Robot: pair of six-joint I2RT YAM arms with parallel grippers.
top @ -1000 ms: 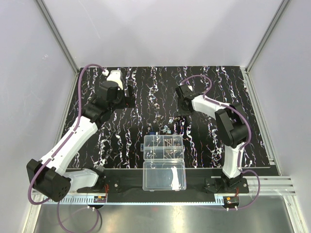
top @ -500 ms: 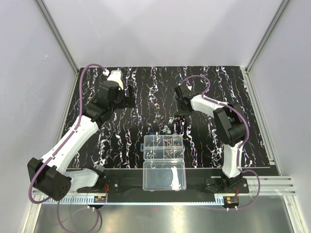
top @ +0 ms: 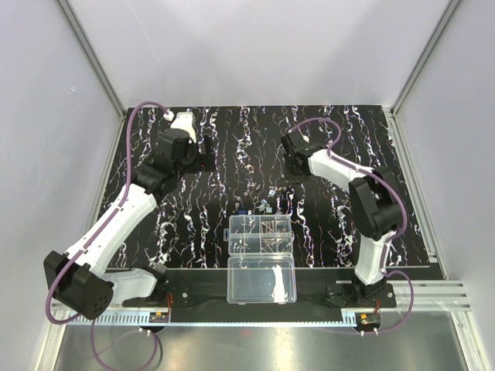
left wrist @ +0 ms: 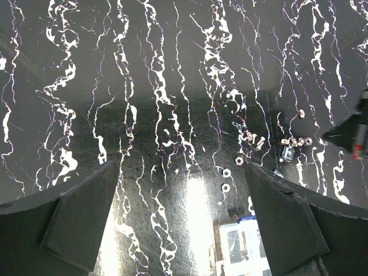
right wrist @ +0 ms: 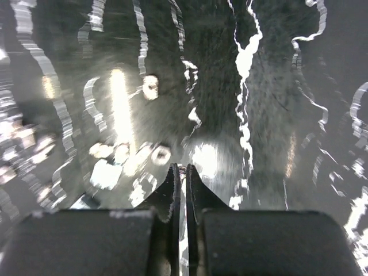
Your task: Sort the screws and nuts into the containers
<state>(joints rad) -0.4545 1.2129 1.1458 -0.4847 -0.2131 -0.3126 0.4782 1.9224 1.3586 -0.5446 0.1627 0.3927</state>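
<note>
Our left hand (left wrist: 181,167) hangs wide open beyond the organizer box (top: 261,234). Our right hand (right wrist: 183,170) is pinched narrow; whether it grips anything, we cannot tell. The screws (left wrist: 251,138) and nuts (left wrist: 226,172) lie loose on the bench (top: 387,154) just beyond the box's containers (top: 249,226).

Right wrist view blurs the nuts (right wrist: 161,154), and left wrist view's bottom edge crops the containers (left wrist: 241,250).

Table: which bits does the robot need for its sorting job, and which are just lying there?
For the job:
screws
nuts
containers

Just lying about:
small blue piece
clear lid half
streaky black mat
</note>
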